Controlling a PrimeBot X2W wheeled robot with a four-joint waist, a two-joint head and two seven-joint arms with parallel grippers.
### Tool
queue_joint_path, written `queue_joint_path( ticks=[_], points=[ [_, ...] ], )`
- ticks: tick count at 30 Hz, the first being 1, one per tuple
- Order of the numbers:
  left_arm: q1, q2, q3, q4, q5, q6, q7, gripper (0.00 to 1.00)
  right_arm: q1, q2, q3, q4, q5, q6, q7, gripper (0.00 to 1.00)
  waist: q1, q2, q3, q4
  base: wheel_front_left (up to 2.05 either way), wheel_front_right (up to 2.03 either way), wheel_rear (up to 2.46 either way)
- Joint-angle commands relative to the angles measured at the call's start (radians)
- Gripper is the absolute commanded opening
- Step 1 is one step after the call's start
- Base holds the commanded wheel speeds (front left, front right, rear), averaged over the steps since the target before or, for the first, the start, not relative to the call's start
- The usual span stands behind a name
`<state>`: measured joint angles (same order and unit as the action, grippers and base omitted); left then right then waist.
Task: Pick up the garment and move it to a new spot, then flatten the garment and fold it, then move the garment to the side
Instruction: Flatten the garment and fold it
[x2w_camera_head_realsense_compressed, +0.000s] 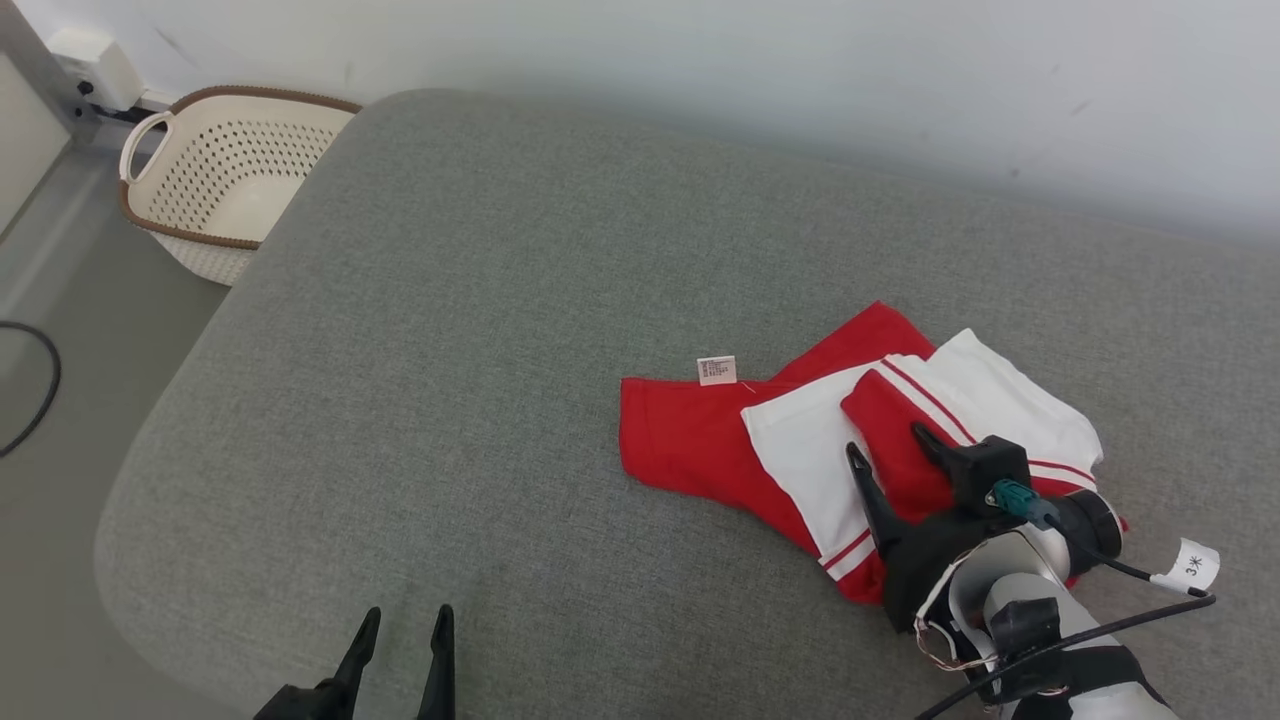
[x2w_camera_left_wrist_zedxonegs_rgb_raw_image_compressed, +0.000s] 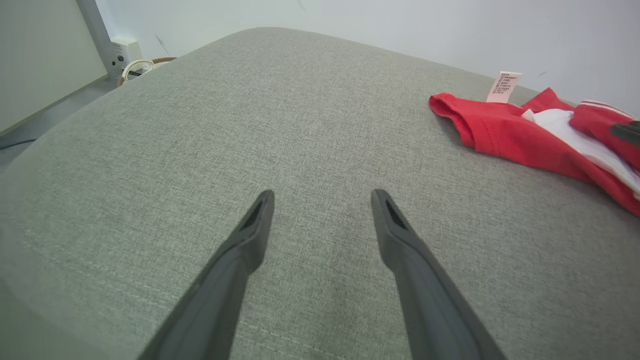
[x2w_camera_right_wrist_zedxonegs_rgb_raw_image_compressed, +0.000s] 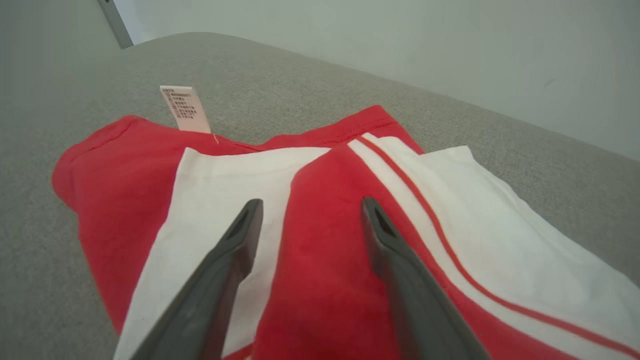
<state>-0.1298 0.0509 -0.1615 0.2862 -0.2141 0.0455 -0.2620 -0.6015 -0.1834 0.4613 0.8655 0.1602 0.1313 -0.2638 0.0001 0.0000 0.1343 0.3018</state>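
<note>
A red and white garment (x2w_camera_head_realsense_compressed: 800, 430) lies loosely folded on the right half of the grey cushion (x2w_camera_head_realsense_compressed: 480, 350), with a small pale label (x2w_camera_head_realsense_compressed: 716, 370) standing up at its far left corner. My right gripper (x2w_camera_head_realsense_compressed: 885, 445) hovers open just over the garment's near part, both fingers spread above red and white cloth (x2w_camera_right_wrist_zedxonegs_rgb_raw_image_compressed: 320, 250), nothing pinched between them. My left gripper (x2w_camera_head_realsense_compressed: 402, 622) stands open at the cushion's near edge, well left of the garment (x2w_camera_left_wrist_zedxonegs_rgb_raw_image_compressed: 530, 135), over bare fabric. In the left wrist view its fingers (x2w_camera_left_wrist_zedxonegs_rgb_raw_image_compressed: 252, 235) are wide apart.
A cream perforated laundry basket (x2w_camera_head_realsense_compressed: 215, 180) with a brown rim stands on the floor off the cushion's far left corner. A white wall runs along the cushion's far side. A black cable (x2w_camera_head_realsense_compressed: 35, 390) loops on the floor at the left.
</note>
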Motion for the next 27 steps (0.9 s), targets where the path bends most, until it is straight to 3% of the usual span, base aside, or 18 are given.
queue_joint_path(
  ticks=[1,3,4,6,7,10,18,27],
  points=[
    [-0.007,0.0,0.0,-0.002,-0.013,0.003,-0.004,1.0,-0.008,-0.006,-0.012,0.038,-0.023,-0.001,0.0,1.0,-0.0001,0.0,0.02,0.019,0.0,0.0,0.0],
    [-0.006,0.0,-0.002,-0.004,-0.019,0.008,-0.004,1.0,-0.019,-0.005,-0.03,0.068,-0.039,-0.001,0.0,1.0,-0.0001,0.0,0.024,0.02,0.0,0.0,0.0],
    [-0.005,0.0,-0.003,-0.006,-0.023,0.009,-0.004,1.0,-0.023,-0.004,-0.038,0.078,-0.045,-0.001,0.0,0.92,-0.0001,0.0,0.025,0.02,0.0,0.0,0.0],
    [-0.005,0.0,-0.006,-0.006,-0.026,0.013,-0.004,1.0,-0.016,-0.003,-0.054,0.098,-0.06,-0.001,0.0,0.49,-0.0001,0.0,0.028,0.016,0.0,0.0,0.0],
    [-0.005,0.0,-0.006,-0.006,-0.026,0.013,-0.004,1.0,-0.016,-0.003,-0.054,0.098,-0.06,-0.001,0.0,0.49,-0.0001,0.0,0.028,0.016,0.0,0.0,0.0],
    [-0.011,0.0,-0.009,-0.008,-0.03,0.016,-0.004,1.0,-0.022,0.002,-0.082,0.106,-0.075,-0.001,0.001,0.0,-0.0001,0.0,0.03,0.008,0.0,0.0,0.0],
    [-0.001,0.0,-0.008,-0.013,-0.022,0.01,-0.004,1.0,0.008,0.009,-0.163,-0.027,-0.071,-0.001,0.0,0.0,-0.0001,0.0,0.006,-0.035,0.0,0.0,0.0],
    [0.022,0.0,0.02,-0.016,-0.005,-0.008,-0.004,1.0,0.149,-0.017,-0.362,-0.27,-0.024,-0.001,0.0,0.0,-0.0001,0.0,-0.052,-0.122,0.0,0.0,0.0]
  ],
)
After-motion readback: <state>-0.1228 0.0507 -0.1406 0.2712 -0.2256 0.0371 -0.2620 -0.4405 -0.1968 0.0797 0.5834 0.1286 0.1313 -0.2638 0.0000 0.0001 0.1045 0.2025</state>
